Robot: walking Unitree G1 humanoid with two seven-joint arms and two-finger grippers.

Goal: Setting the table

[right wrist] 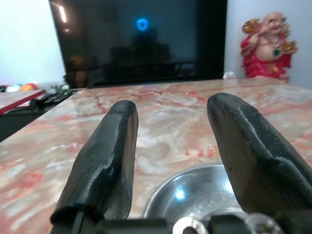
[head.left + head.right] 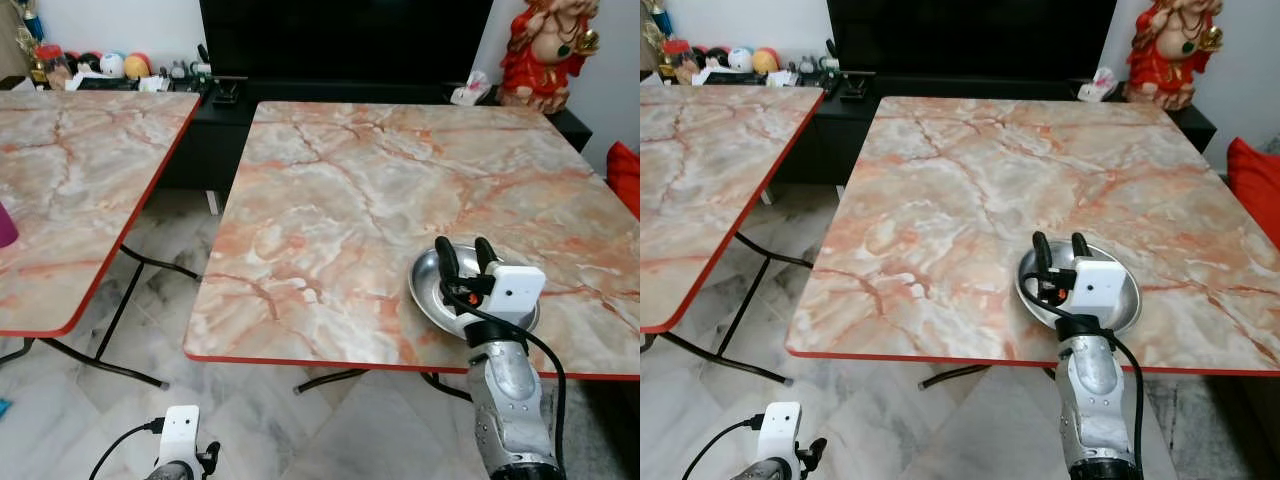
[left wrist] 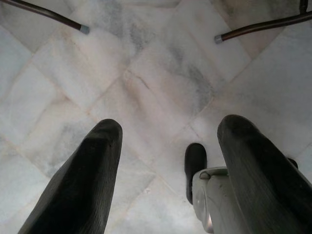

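A round steel bowl (image 2: 432, 283) sits mouth-up on the marble counter (image 2: 340, 210), near its front edge toward the right corner; being round, it has no long axis. The right claw (image 2: 466, 262) is over the bowl, fingers spread and pointing toward the far wall, its forearm rising steeply from below. The left claw (image 3: 168, 170) hangs low over the tiled floor (image 3: 146, 73), fingers spread.

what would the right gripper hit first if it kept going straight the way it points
Probably nothing soon: the right gripper, open over the steel bowl, points across bare marble table toward the distant television; height is unclear.
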